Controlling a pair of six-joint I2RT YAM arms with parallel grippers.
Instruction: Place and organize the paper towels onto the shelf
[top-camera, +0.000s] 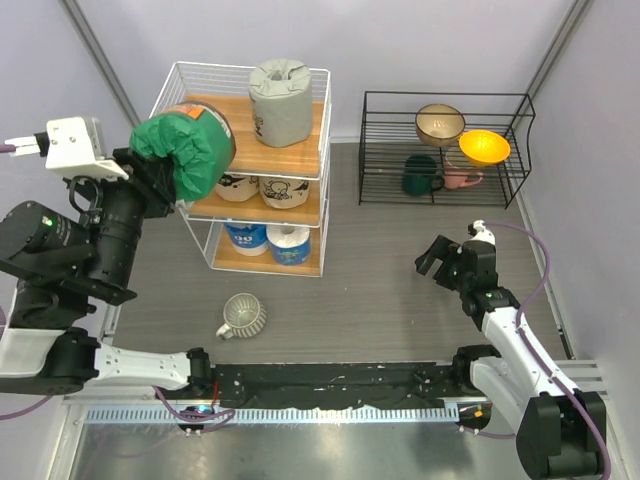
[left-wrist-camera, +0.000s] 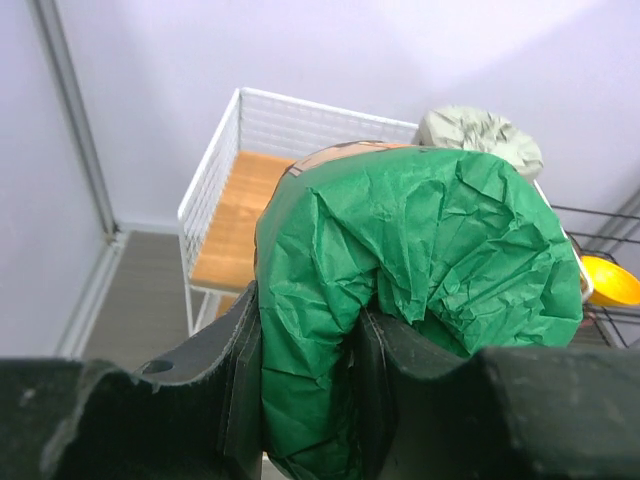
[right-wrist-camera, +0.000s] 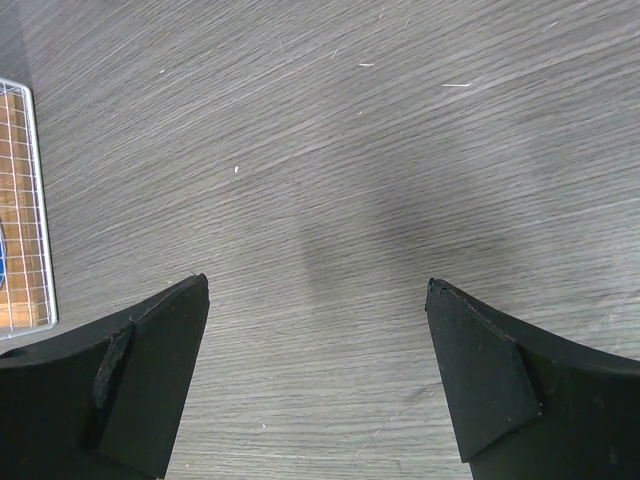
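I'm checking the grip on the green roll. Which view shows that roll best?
The left wrist view: the green roll fills it, pinched in the left gripper. The top external view shows it smaller, held near the top tier of the shelf. The right wrist view misses it.

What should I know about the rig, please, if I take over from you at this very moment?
Left gripper: shut on the green roll, raised by the left end of the shelf's top tier.
Right gripper: open, empty, above bare table.
Done: grey roll on the top tier; two tan rolls on the middle tier; two blue-and-white rolls on the bottom tier.
Left: set the green roll on the top tier beside the grey roll, then release.
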